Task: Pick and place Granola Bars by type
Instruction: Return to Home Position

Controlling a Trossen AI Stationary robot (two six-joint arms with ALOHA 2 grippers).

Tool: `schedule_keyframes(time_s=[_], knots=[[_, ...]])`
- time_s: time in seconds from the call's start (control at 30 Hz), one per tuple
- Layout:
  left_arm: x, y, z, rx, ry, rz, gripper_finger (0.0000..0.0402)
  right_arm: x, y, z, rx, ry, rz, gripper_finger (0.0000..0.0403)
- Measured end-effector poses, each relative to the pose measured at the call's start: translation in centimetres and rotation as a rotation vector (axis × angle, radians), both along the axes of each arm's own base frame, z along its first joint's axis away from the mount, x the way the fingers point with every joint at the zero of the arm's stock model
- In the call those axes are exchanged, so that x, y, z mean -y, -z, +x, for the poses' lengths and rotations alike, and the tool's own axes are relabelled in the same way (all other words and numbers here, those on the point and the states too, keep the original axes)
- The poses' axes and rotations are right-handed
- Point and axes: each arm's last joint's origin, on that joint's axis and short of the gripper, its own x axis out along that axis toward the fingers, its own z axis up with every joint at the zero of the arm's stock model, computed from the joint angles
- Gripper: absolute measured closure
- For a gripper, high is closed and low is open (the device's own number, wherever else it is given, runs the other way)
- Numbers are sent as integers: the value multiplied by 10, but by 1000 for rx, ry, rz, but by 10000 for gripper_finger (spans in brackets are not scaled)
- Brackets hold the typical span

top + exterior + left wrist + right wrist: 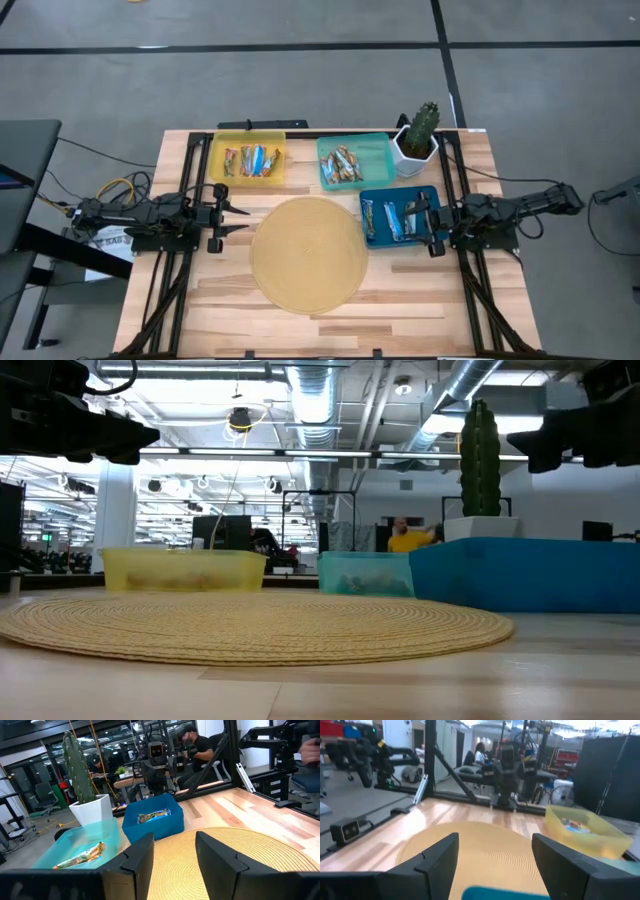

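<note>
My left tool (238,218) and right tool (428,222) hang released; I judge the granola bars (398,217) light, slick, crushable: pinch mid-length.

Bright ceiling lights (300,452) overhead leave a sheen on the table (450,680).

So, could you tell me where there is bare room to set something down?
The woven mat is bare, as is the table between it and the front edge. The far side is crowded: yellow tray, teal tray, cactus pot, with the blue tray beside the mat.
</note>
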Motion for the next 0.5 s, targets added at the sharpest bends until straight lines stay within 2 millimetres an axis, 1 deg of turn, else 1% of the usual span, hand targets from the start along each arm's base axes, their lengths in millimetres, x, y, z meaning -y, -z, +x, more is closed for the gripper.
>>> schedule_keyframes(time_s=[0.17, 0.5], knots=[[0, 0, 0, 0, 0, 0, 262, 3, 6, -5, -45, 18, -9, 159], [0, 0, 0, 0, 0, 0, 262, 4, 4, -8, -22, 0, -20, 159]])
